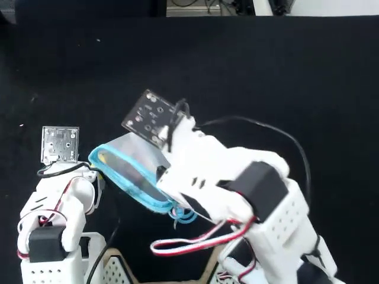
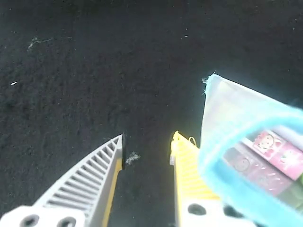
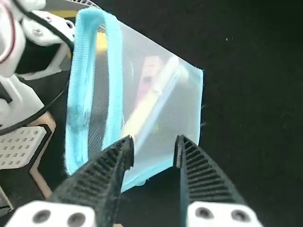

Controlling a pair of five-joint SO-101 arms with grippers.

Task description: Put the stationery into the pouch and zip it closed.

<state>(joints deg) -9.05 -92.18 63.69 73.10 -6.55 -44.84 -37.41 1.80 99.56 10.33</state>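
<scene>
While the pouch (image 1: 127,163) lies slantwise between my arms, mouth gaping, both pairs stand apart: right jaws over its edge, left jaws just beside it.

surface: black cloth (image 1: 266,71) over table | lint: pale specks (image 2: 131,158) | far edge: dark cables (image 1: 237,7)
</scene>
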